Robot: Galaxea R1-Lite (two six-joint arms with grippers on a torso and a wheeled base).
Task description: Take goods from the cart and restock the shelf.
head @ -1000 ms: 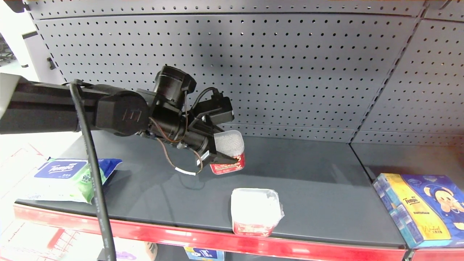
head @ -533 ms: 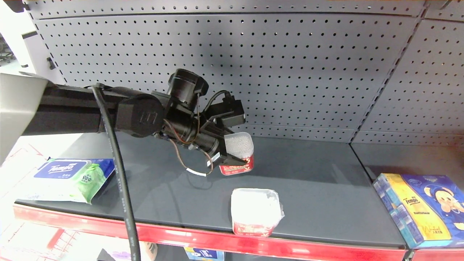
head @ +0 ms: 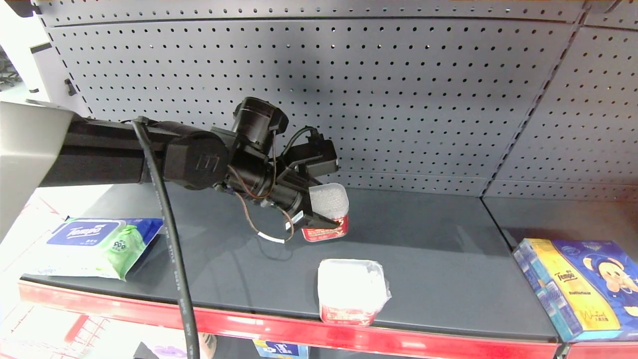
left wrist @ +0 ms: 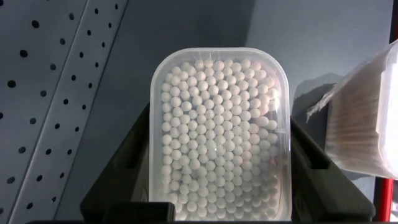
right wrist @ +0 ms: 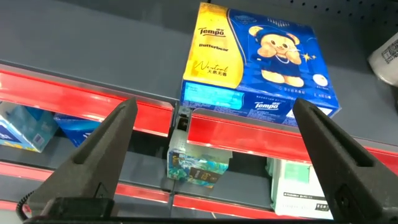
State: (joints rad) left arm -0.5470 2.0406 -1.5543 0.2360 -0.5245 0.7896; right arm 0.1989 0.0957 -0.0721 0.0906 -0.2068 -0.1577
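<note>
My left gripper [head: 325, 218] is shut on a clear box of cotton swabs [head: 326, 208] with a red label, held low over the dark shelf board [head: 438, 259], behind its middle. In the left wrist view the swab box [left wrist: 221, 134] sits between the two black fingers [left wrist: 127, 177], white tips facing the camera. A second, matching swab box [head: 353, 290] stands at the shelf's front edge, also seen beside the held one [left wrist: 372, 121]. My right gripper [right wrist: 214, 155] is open, off the shelf front below a blue tissue box [right wrist: 255, 62].
A wet-wipe pack [head: 92, 247] lies at the shelf's front left. The blue and yellow tissue box [head: 578, 286] sits at the front right. A pegboard wall [head: 398, 99] closes the back. The red shelf lip [head: 279, 331] runs along the front, with more goods [right wrist: 199, 168] on the shelf below.
The left arm carried the swab box to the right and slightly lower over the shelf, then nearly stopped. The other goods stayed put.
</note>
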